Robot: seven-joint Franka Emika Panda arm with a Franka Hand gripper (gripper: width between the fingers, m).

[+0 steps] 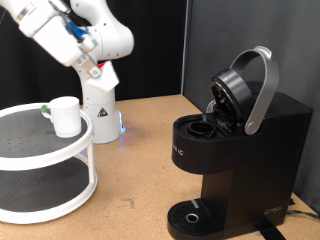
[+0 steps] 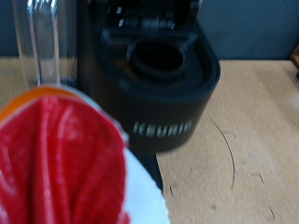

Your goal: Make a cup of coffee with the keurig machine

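tabletop: brown wooden tabletop (image 1: 140, 140) carries everything; no scale cues.
keurig machine: large black boxy plastic keurig machine (image 1: 235, 165) sits at the exterior view's right, grey-silver curved handle band (image 1: 262, 90) raised, rounded head tipped open, pod chamber (image 1: 200, 127) exposed and apparently empty. Round drip tray (image 1: 190, 216) at the base is bare, no mug under it. Judgement: heavy, rigid, won't shift under light contact; the handle band is the only sensible place to push or pull, and the hinge likely needs firm, steady force.
shelf: white round two-tier stand with a dark mesh top (image 1: 40, 150) at the exterior view's left.
cup: small plain white cylindrical mug with a greenish handle, the cup (image 1: 66, 116), stands upright on the stand's top tier, well apart from the machine. Judgement: light, stiff, glazed so slippery, chips if dropped; take it across the rim wall or by the handle, squeeze moderately.
pod: small white pod with a red ribbed foil top (image 2: 56, 159) fills the wrist view close-up, blurred, with the open chamber (image 2: 157, 58) beyond it. Judgement: very light, thin plastic, crushable; grip by the side wall under the rim, gently.
hand: visible in the exterior view, at upper left; one translucent finger (image 2: 42, 42) shows in the wrist view. The fingers are clamped on the pod.
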